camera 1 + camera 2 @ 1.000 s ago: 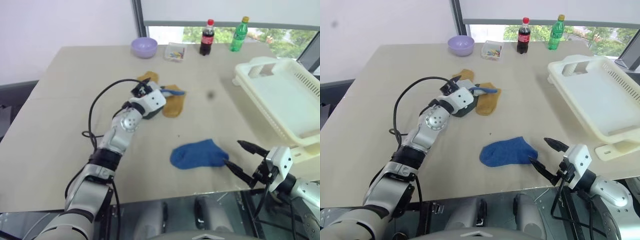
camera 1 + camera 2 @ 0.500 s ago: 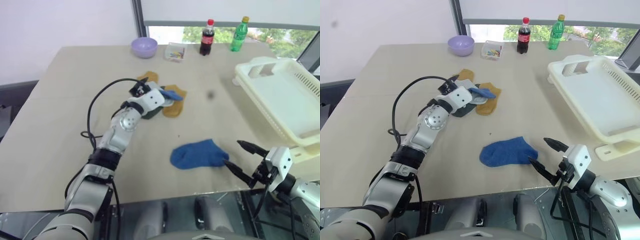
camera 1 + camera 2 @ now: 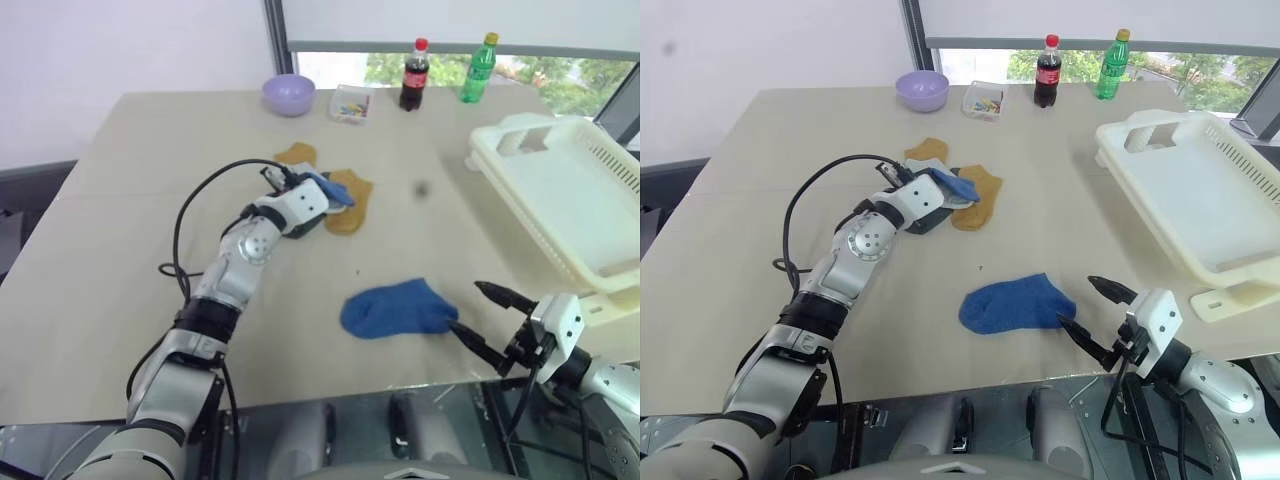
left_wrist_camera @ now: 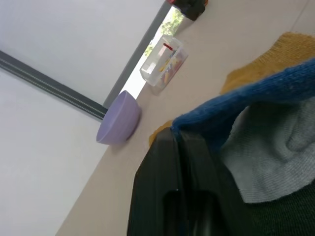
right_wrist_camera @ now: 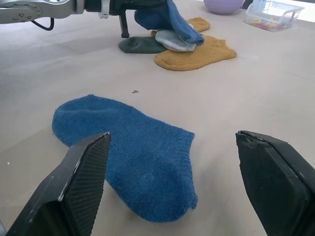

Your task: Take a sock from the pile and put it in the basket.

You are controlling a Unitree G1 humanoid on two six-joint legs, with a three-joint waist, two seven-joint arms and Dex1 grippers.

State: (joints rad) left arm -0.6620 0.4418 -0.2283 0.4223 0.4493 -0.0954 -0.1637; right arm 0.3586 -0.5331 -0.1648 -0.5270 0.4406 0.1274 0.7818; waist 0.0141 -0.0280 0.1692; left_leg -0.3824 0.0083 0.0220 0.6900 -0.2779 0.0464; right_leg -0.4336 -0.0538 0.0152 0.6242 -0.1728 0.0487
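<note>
My left gripper [image 3: 932, 186] has its two black fingers pinched together on a blue knitted ankle sock [image 3: 952, 186] at the top of the pile [image 3: 325, 205], a small heap of overlapping socks in mustard-yellow, light grey and dark grey near the middle of the pale beige table [image 3: 120, 200]. The blue sock drapes from my fingers over the light grey sock [image 5: 176, 39], with the mustard-yellow sock [image 5: 194, 53] flat beside it and a dark grey one [image 5: 142, 45] beneath.

My right gripper [image 3: 481, 314] hangs at the near table edge with its jaws spread wide, holding nothing; a second blue sock [image 3: 395, 308] lies flat just in front of it.

The large cream-white rectangular plastic basket [image 3: 1200, 190] with slotted sides sits on the right of the table, well apart from the pile, its bottom bare.

Along the far edge stand a small lilac bowl [image 3: 921, 90], a clear plastic box of small colourful items [image 3: 984, 101], a dark cola bottle [image 3: 1046, 72] and a green bottle [image 3: 1111, 65].
</note>
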